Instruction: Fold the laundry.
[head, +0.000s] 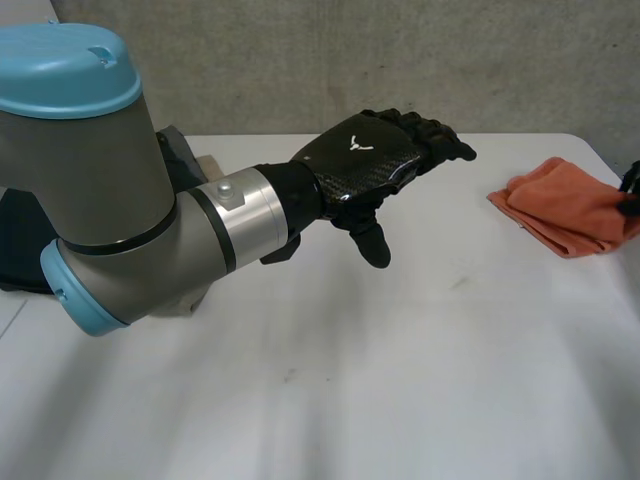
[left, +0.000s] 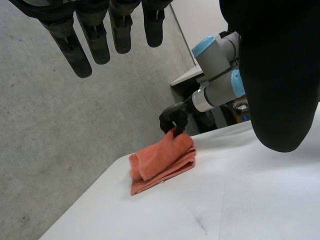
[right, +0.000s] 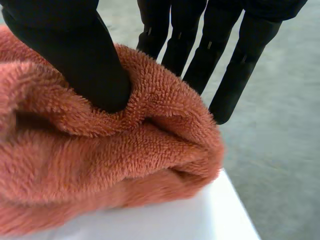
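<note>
A folded orange terry-cloth towel (head: 562, 206) lies on the white table (head: 400, 380) at its right side, close to the far edge; in the right wrist view, one folded end (right: 125, 165) reaches almost to the table's rim. The right hand (right: 75, 50) is on that end. Its thumb is sunk into the top layer and its straight fingers (right: 230, 75) stand on the other side of the raised fold, so the pile is pinched between them. From the left wrist view the same hand (left: 172, 121) sits on the far end of the towel (left: 162, 160), with the right arm (left: 215, 75) behind it. The left hand (head: 375, 165) hovers above the middle of the table, well apart from the towel, its fingers (left: 95, 40) straight, slightly spread and holding nothing.
</note>
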